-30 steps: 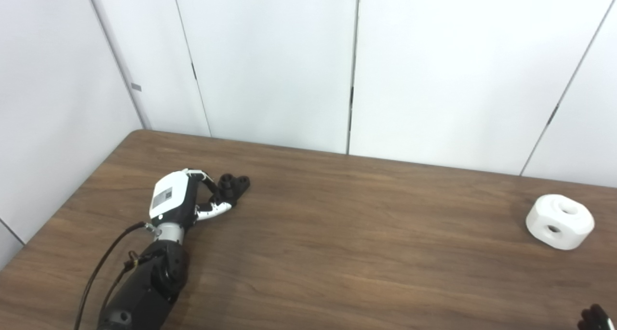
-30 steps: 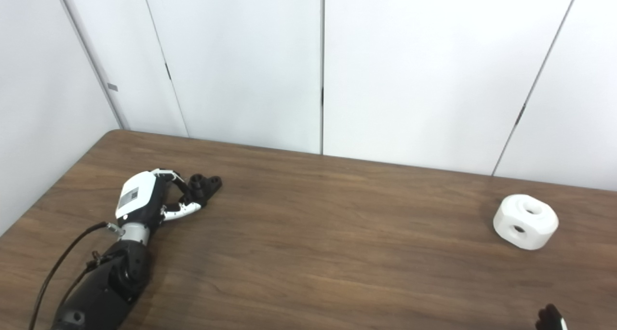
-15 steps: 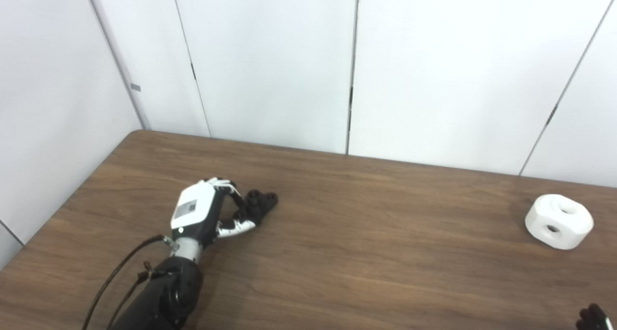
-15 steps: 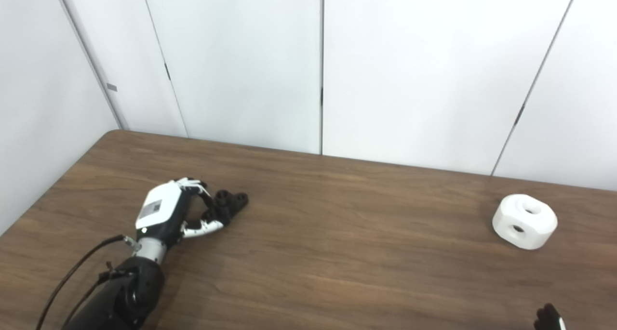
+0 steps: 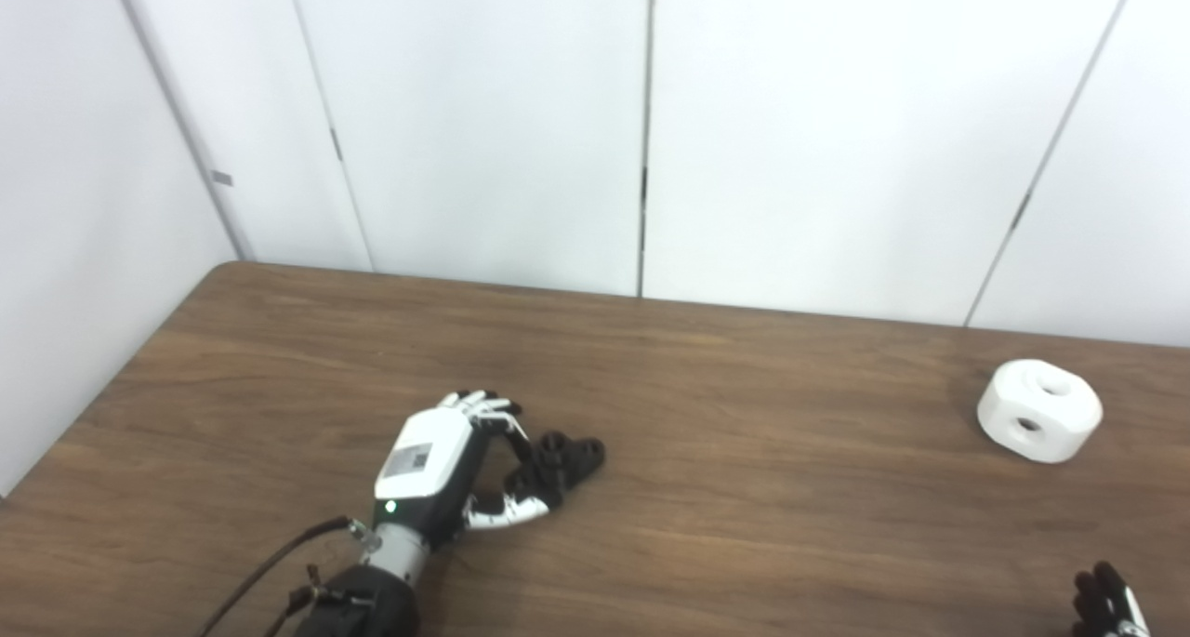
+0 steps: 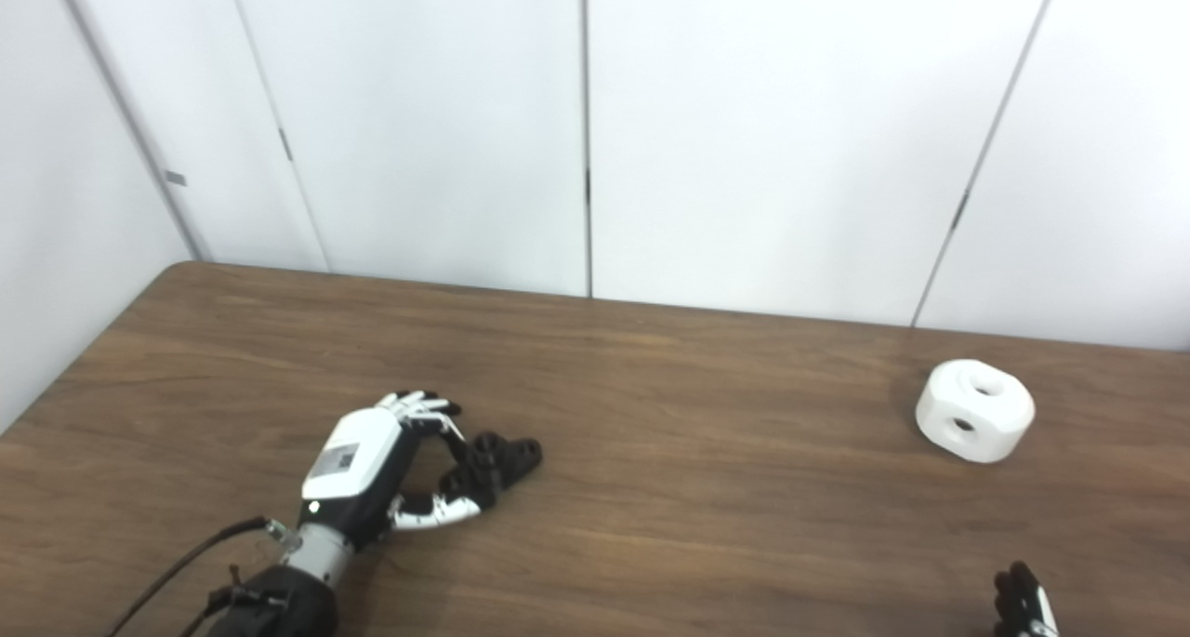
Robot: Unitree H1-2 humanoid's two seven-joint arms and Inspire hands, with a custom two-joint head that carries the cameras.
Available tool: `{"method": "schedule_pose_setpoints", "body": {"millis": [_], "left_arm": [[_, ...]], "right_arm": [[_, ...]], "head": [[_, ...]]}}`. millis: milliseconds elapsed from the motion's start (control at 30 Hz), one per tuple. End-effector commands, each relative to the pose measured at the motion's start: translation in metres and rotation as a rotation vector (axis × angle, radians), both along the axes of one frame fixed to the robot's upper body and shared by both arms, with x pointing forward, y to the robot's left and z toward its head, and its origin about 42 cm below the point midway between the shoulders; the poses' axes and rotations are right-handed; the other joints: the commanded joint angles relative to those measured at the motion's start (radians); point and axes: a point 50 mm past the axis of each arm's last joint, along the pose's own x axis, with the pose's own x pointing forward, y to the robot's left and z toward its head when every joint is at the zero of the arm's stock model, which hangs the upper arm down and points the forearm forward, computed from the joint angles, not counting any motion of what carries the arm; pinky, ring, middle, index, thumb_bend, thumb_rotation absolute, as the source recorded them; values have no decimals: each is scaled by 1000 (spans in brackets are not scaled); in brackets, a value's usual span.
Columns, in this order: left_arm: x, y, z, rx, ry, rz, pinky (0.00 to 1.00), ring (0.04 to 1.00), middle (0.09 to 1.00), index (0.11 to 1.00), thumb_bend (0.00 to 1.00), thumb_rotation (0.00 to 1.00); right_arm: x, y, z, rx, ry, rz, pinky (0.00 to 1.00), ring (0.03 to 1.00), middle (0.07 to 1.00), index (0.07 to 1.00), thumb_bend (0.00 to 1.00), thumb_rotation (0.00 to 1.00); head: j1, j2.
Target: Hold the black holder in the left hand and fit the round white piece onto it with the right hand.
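Left hand: fingers curled around the black holder, low over the tabletop.
Open room: bare wood between holder and round white piece, near the far-right edge.
Right hand: cropped at the bottom corner; grip unreadable.

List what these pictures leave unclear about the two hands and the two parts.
- Right hand: cut off by the bottom edge in both eye views; only fingertips show, so open or shut is unknowable.
- Black holder: its near end is hidden by the left hand closed on it; its shape is too dark to read.
- Round white piece: its far side faces away.
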Motion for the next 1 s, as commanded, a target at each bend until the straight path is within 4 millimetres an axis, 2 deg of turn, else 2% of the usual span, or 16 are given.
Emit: {"method": "schedule_pose_setpoints", "body": {"millis": [0, 133, 400, 967], "left_arm": [[-14, -18, -1, 0, 22, -102, 942, 904, 812, 486, 523, 60], [-31, -33, -1, -26, 44, -170, 953, 896, 808, 486, 523, 58], [-59, -56, -4, -17, 53, -316, 952, 898, 804, 486, 523, 56], [-59, -67, -2, 23, 78, -437, 943, 897, 807, 486, 524, 55]], "right_arm": [[-2, 7, 5, 1, -23, 18, 1000, 1000, 978, 1000, 634, 1000], [-3, 10, 5, -7, -23, 19, 1000, 1000, 972, 1000, 634, 1000], [-3, 17, 6, -10, -17, 29, 1000, 1000, 965, 1000, 632, 1000], [4, 33, 10, -11, -3, 30, 1000, 1000, 968, 1000, 688, 1000]], "head": [[-15, 6], [-63, 22], [-107, 40], [-151, 91]]}}
